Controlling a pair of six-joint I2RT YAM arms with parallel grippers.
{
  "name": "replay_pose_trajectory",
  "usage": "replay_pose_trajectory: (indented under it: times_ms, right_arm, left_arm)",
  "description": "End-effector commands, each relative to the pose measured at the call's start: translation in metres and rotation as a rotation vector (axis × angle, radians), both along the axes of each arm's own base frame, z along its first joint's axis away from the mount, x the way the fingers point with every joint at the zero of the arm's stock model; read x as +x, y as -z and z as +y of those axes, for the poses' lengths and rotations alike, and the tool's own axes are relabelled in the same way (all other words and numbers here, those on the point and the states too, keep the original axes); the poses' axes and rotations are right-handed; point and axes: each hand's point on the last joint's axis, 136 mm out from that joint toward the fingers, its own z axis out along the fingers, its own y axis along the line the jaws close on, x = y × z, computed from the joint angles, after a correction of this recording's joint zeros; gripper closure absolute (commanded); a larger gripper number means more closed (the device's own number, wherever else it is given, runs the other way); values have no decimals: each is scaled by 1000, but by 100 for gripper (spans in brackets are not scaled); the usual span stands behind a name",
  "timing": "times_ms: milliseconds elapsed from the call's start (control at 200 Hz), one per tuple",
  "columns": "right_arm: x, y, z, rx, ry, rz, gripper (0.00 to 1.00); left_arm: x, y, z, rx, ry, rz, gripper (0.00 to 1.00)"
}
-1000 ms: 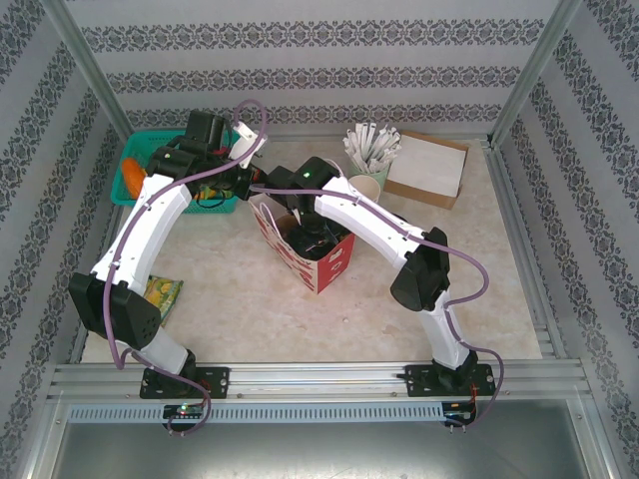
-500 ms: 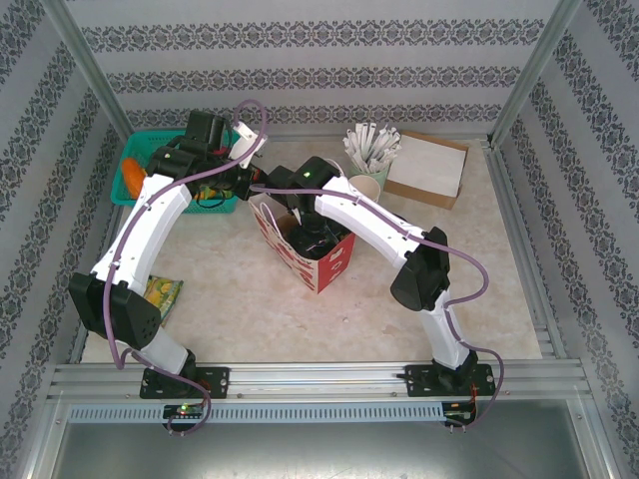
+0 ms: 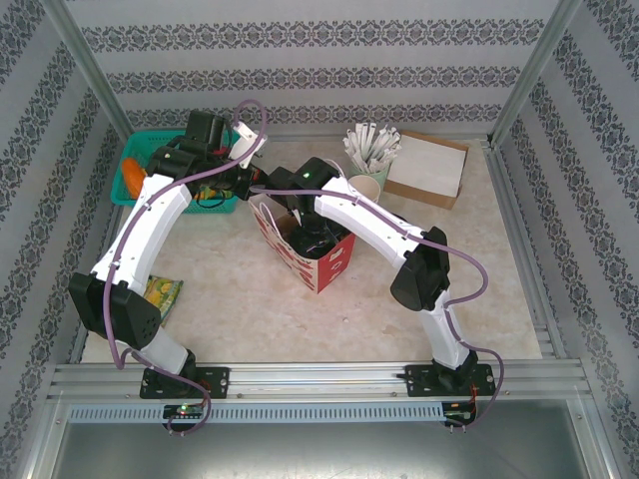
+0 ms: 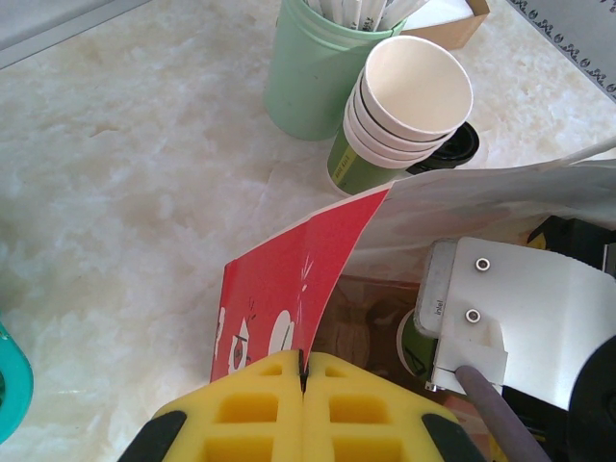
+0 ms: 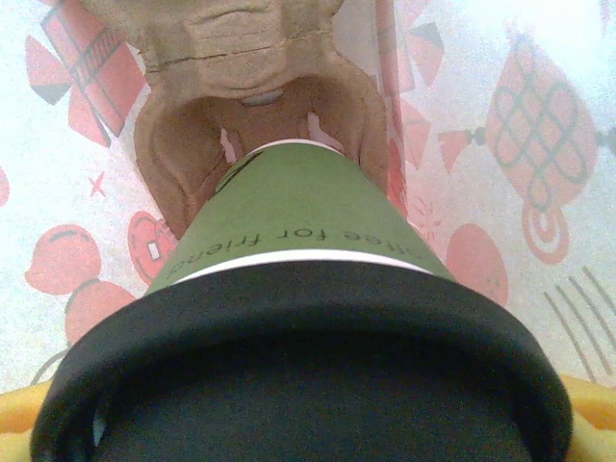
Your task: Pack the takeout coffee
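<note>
The takeout coffee [image 5: 298,207] is a green cup with a cream rim and a black lid [image 5: 298,375]. It is inside the red patterned gift bag [image 3: 321,267], its base above a brown cardboard carrier [image 5: 241,48]. My right gripper [image 3: 312,238] reaches down into the bag and is shut on the cup, with a yellow pad [image 5: 594,409] showing beside the lid. My left gripper [image 4: 303,358] is shut on the bag's red top edge [image 4: 289,289], holding the mouth open. A sliver of the green cup [image 4: 416,348] shows beneath the right wrist.
Behind the bag stand stacked lidless paper cups [image 4: 409,96], a loose black lid [image 4: 454,149] and a pale green holder of stir sticks [image 4: 313,72]. A brown box [image 3: 429,168] lies at back right, a teal basket [image 3: 135,170] at back left, and a yellow-green packet [image 3: 162,294] near the left arm.
</note>
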Motion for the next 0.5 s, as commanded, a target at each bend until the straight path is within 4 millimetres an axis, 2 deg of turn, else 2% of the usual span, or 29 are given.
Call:
replay_pose_trajectory:
  times_ms: [0, 495]
  right_arm:
    - [4, 4, -2, -3, 13, 7, 35]
    - [6, 5, 0, 9, 13, -2, 35]
  left_arm:
    - [-1, -5, -6, -4, 25, -29, 100]
    - [-2, -3, -6, -3, 30, -24, 100]
